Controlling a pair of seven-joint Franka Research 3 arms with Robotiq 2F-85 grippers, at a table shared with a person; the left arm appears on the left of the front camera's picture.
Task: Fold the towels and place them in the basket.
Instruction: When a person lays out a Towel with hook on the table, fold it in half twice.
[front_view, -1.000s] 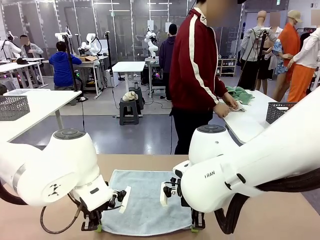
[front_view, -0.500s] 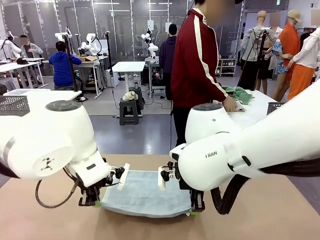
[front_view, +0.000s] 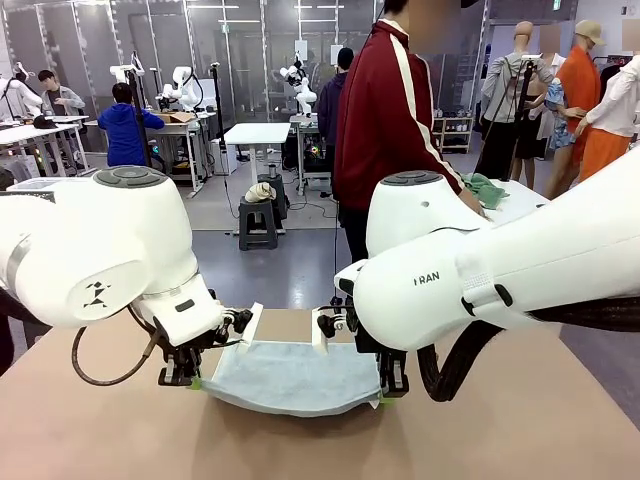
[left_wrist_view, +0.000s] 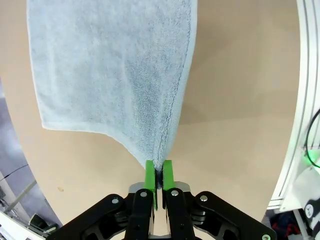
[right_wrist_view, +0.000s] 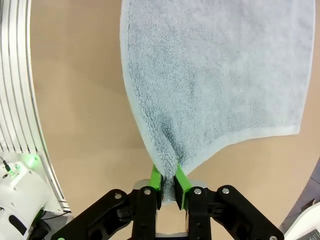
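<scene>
Towel (front_view: 290, 378), pale blue terry, sags between left fingers (left_wrist_view: 149, 175) and right fingers (right_wrist_view: 156, 178), both clamped on corners.

We are facing across the table (front_view: 80, 430) from our own side; both wrist cameras are looking closely down at the towel (front_view: 290, 378), sharing it with the front view.

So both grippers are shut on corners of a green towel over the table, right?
Not quite. The towel is pale blue-grey, not green, as the left wrist view shows. The rest holds: the left gripper and the right gripper are each shut on a corner of it over the table.
</scene>
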